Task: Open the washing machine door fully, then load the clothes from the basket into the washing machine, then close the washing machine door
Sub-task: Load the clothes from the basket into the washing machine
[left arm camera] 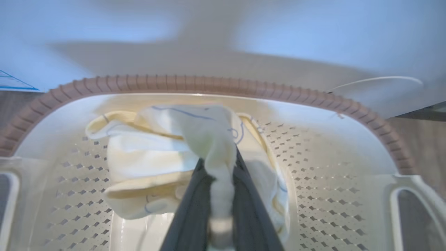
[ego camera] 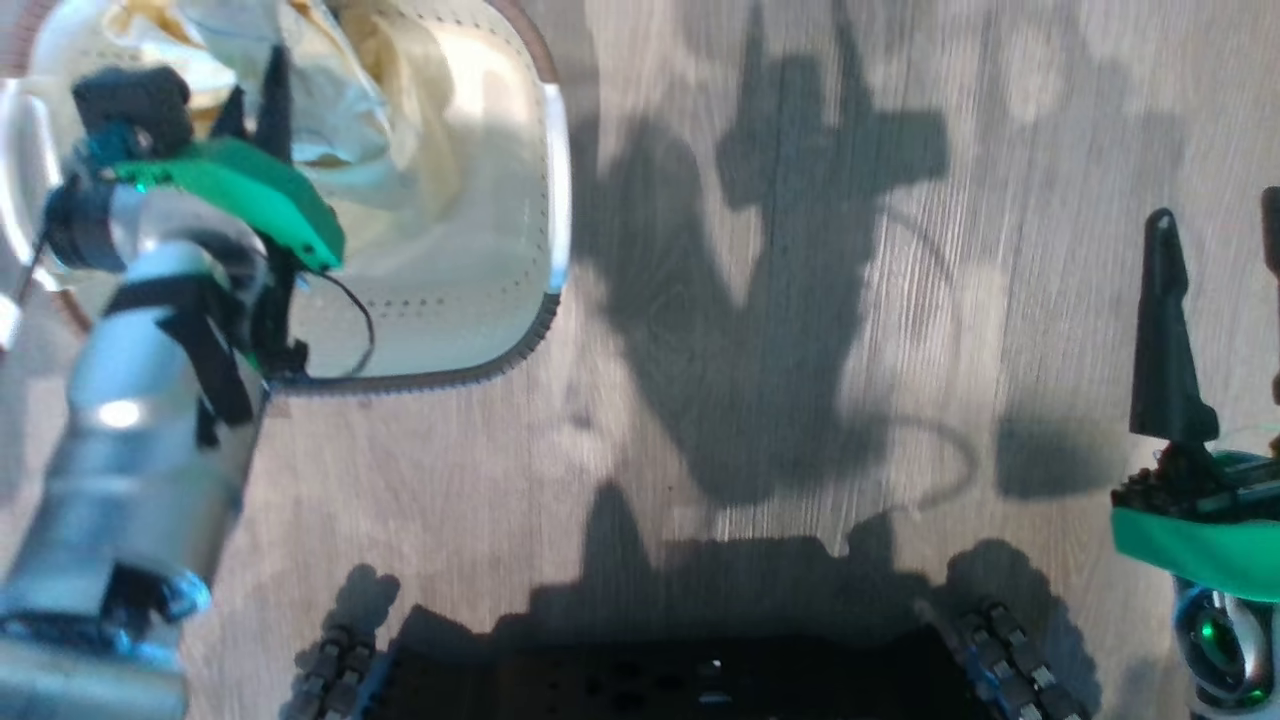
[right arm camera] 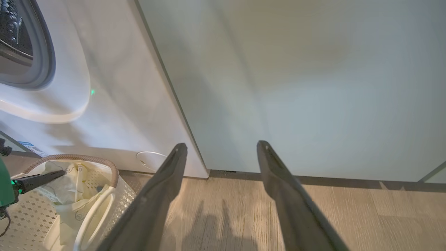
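Left wrist view, bit smeary but good enough. Caught the left gripper (left arm camera: 219,158) squeezed together on a bunched-up fold of the clothes (left arm camera: 156,153), down inside the basket (left arm camera: 313,167). Looked like the grab step of loading, with nothing lifted clear of the basket yet.

Spotted the right gripper (right arm camera: 222,144) in the right wrist view, fingers spread wide and holding nothing, aimed at the seam between the washing machine (right arm camera: 115,87) and a pale green cabinet panel (right arm camera: 296,87). Saw the grey-rimmed drum mouth (right arm camera: 48,66) bare at the corner of that view, so reckoned step 1, door open, already done. Couldn't judge how wide though.

Left to go, by that reading: haul the clothes out, stuff them into the drum, swing the door shut.

Texture notes:
- Soft, floppy pale yellow fabric with thin blue lines, crumpled toward the basket's far wall.
- Cream plastic basket with rounded corners, diamond perforations all over the sides, ribbed brown rim (left arm camera: 223,83) and white loop handle (ego camera: 560,190).
- Smooth glossy white washing machine front with a small round flap (right arm camera: 150,158) low down.
- Wood-grain plank floor (right arm camera: 244,209), basket parked just beside the washing machine.
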Robot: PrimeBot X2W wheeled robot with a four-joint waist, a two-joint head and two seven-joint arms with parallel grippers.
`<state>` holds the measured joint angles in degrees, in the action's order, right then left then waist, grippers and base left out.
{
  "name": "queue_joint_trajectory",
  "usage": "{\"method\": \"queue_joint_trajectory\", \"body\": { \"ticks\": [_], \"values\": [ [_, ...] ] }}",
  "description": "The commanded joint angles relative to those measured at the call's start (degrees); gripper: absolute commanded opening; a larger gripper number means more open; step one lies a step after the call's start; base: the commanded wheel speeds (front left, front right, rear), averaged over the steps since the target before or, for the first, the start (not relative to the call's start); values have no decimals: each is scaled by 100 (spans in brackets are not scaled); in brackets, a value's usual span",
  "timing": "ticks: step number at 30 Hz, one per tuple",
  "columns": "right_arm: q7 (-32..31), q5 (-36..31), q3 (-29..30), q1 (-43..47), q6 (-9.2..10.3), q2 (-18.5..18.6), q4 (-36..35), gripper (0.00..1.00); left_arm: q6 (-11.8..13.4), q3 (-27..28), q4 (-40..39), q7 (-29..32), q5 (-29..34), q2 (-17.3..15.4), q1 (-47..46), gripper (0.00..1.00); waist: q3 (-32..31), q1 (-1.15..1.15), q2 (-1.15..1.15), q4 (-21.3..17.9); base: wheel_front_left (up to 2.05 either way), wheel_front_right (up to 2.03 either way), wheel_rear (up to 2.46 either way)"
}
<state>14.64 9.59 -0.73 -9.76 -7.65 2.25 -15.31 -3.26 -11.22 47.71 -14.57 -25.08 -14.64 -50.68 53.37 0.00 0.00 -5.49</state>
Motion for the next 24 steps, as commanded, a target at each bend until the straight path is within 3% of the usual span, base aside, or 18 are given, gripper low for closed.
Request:
{"method": "queue_joint_trajectory", "body": {
  "ticks": [1, 10, 24],
  "values": [
    [36, -22, -89, 194, 16, 63, -124, 100, 48, 156, -148, -41, 48, -196, 219, 0, -128, 0, 0, 73, 0, 0, 0],
    [36, -145, -24, 283, 16, 63, 59, 100, 191, 509, -1757, -42, 453, 174, 1404, 0, -875, 0, 0, 284, 0, 0, 0],
    [36, -234, 88, 651, 16, 63, 414, 100, 324, 852, -2912, -42, 787, 494, 2755, 0, -2306, 0, 0, 395, 0, 0, 0]
  ]
}}
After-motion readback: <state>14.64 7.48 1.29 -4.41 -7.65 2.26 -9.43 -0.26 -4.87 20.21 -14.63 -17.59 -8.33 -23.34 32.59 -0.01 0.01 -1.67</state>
